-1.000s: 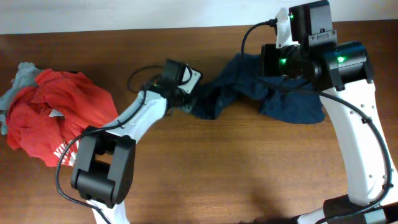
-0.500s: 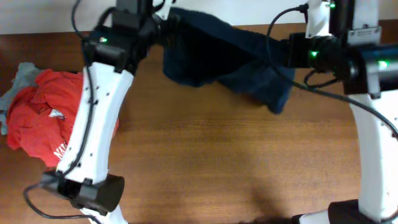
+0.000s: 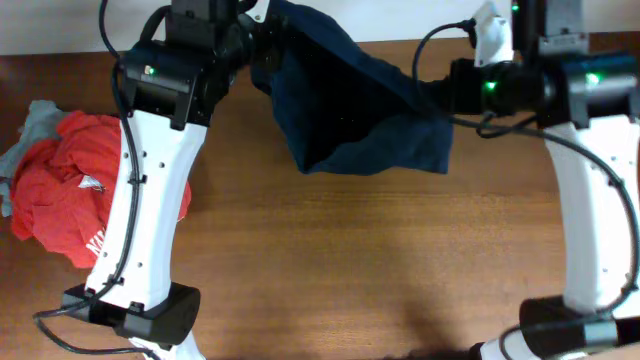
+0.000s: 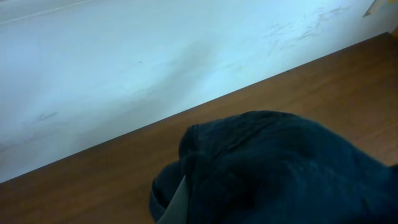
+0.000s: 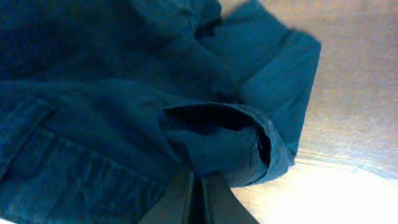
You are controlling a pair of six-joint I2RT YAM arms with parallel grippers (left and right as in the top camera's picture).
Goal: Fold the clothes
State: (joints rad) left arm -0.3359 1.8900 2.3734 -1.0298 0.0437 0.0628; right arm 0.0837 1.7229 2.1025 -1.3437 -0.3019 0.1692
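Note:
A dark navy garment (image 3: 350, 105) hangs stretched in the air between my two grippers, above the far half of the table. My left gripper (image 3: 262, 28) is shut on its left top corner; in the left wrist view the navy cloth (image 4: 286, 168) covers the jaws and only one pale finger edge shows. My right gripper (image 3: 448, 88) is shut on the right corner; in the right wrist view the fingers (image 5: 198, 190) pinch a cuffed fold of the blue cloth (image 5: 124, 106). A crumpled red garment (image 3: 95, 185) lies at the table's left.
A grey cloth (image 3: 30, 125) lies under the red pile's far-left edge. The wooden table (image 3: 380, 270) runs to a white wall (image 4: 155, 56) at the back. Both arms reach high over the far edge.
Both arms have lifted the navy garment off the table and spread it apart. The left arm swung up and back; the cloth now hangs higher and more open.

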